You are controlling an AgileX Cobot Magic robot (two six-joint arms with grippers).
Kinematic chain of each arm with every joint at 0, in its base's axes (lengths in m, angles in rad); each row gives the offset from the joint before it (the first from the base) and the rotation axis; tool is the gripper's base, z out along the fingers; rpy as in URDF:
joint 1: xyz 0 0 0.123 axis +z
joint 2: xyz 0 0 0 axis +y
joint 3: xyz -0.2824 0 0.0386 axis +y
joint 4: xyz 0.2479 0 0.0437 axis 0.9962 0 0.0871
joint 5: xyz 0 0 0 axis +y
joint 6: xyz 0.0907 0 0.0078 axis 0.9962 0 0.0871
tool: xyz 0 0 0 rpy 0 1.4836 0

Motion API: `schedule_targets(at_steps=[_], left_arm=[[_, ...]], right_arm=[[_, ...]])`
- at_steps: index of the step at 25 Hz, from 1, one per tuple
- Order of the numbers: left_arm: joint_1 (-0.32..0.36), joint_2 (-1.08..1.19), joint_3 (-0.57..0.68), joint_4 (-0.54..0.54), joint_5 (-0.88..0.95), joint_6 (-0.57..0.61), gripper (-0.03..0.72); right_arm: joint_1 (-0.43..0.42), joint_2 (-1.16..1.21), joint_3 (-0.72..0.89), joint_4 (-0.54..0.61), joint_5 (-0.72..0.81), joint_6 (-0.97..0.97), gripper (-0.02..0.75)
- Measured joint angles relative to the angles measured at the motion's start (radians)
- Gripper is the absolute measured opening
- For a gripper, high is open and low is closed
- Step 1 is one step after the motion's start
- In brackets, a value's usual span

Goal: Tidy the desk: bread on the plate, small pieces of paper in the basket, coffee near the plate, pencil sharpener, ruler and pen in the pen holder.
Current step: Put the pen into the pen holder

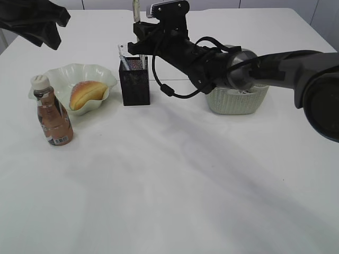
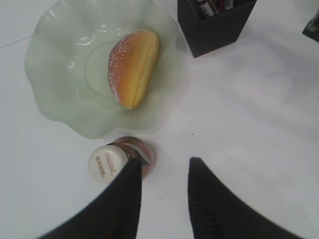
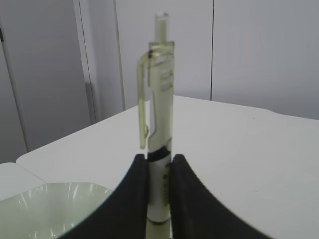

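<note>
Clamping pen (image 3: 160, 144) upright, right claw (image 3: 159, 191) above pen holder (image 1: 135, 80); left claw (image 2: 164, 172) apart.

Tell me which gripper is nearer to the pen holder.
Right. The right gripper, holding the pen, hovers just above the pen holder; the left gripper is off by the coffee bottle.

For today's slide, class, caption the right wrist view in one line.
Right gripper holds a clear click pen upright above the white table.
</note>
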Motion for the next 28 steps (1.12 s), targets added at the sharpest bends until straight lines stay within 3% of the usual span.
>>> schedule_targets(at_steps=[28], left_arm=[[0.000,0.000,0.000,0.000,-0.011,-0.002,0.239]], right_arm=[[0.000,0.026,0.000,0.002,0.000,0.000,0.062]])
